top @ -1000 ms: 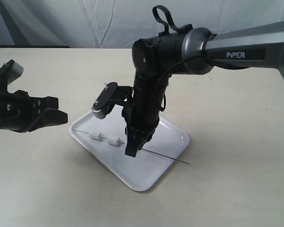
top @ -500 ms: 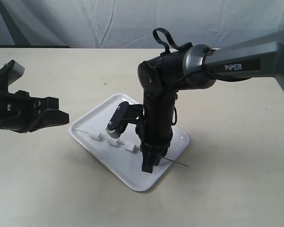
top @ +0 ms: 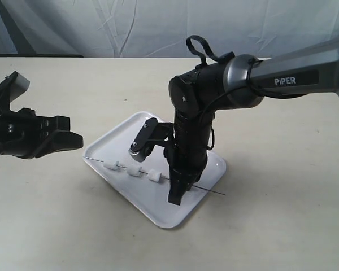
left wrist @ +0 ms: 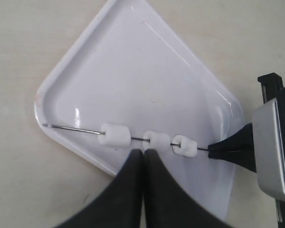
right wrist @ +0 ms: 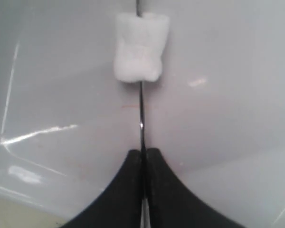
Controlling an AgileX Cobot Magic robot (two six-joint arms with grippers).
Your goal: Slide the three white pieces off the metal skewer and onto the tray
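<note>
- Pale, creased cloth [top: 101, 28] hung behind a beige tabletop [top: 282, 226], with one arm reaching in from each side.
- On that tabletop lay the tray [top: 120, 138], white and shallow, turned so that one corner pointed towards me.
- Pointing steeply down over the tray's near side was the right claw [top: 177, 199], at the end of a grey arm marked PIPER [top: 291, 81].
- Its two black fingers were clenched on the metal skewer [top: 210, 191], and the wrist camera showed the thin rod running straight out from between the pressed tips.
- From that grip the rod ran low across the tray towards the left claw [top: 78, 140], its free tip reaching about to the tray's rim on that side.
- On the other side of the grip a short bare end poked out past the tray's edge, above the table.
- All three white pieces [top: 134, 171] were on the rod, strung in a spaced row between the right claw and the free tip.
- They sat over the tray's floor, but I could not tell whether they touched it.
- A length of bare rod separated the nearest piece [right wrist: 138, 47] from the right claw's fingertips.
- Beyond the skewer's free end, the left claw hovered with its fingers pressed together on nothing.
- It touched neither the rod nor the tray.
</note>
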